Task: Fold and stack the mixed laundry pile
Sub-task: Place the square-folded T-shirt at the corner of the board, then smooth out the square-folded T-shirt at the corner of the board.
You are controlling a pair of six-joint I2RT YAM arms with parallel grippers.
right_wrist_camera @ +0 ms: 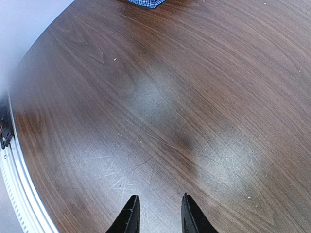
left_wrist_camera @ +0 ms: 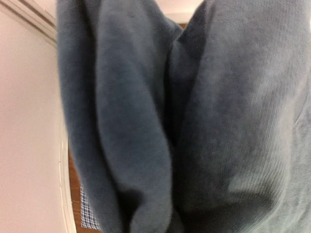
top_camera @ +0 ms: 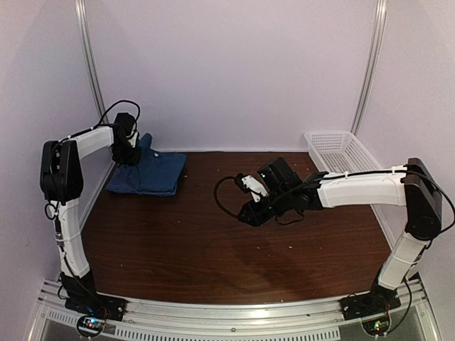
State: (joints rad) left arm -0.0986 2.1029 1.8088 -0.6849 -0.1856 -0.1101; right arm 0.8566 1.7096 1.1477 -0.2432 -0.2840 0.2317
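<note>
The teal-blue t-shirt lies folded at the far left of the table, with one flap raised beside my left gripper. In the left wrist view its cloth fills the frame and hides the fingers; the gripper is shut on it. A corner of the blue-and-white checked shirt shows under the t-shirt, and its edge also appears at the top of the right wrist view. My right gripper hovers open over bare wood at mid-table, with nothing between its fingers.
A white lattice basket stands at the back right against the wall. The dark wooden table ends at a metal rail along the near edge. Walls close in the left, back and right sides.
</note>
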